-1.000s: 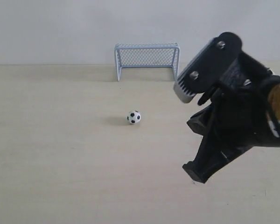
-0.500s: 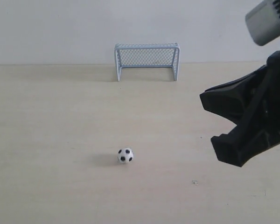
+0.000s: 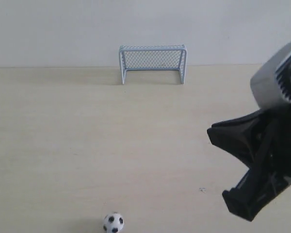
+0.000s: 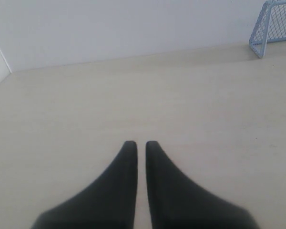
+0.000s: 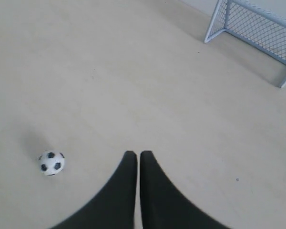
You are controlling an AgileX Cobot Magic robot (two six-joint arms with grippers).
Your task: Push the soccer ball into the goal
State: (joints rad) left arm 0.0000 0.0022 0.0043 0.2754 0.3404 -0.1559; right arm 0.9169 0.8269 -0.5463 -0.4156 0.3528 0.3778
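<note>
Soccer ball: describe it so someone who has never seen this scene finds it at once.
On the pale table, the blue-grey goal stands at the far end. The soccer ball lies in front of it, at the exterior view's bottom edge. It alone is round: tiny, white, black-patched.

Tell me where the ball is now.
Exterior view: the ball sits at the bottom edge, left of centre, far from the goal at the back. It lies clear of the right gripper, touching nothing.
</note>
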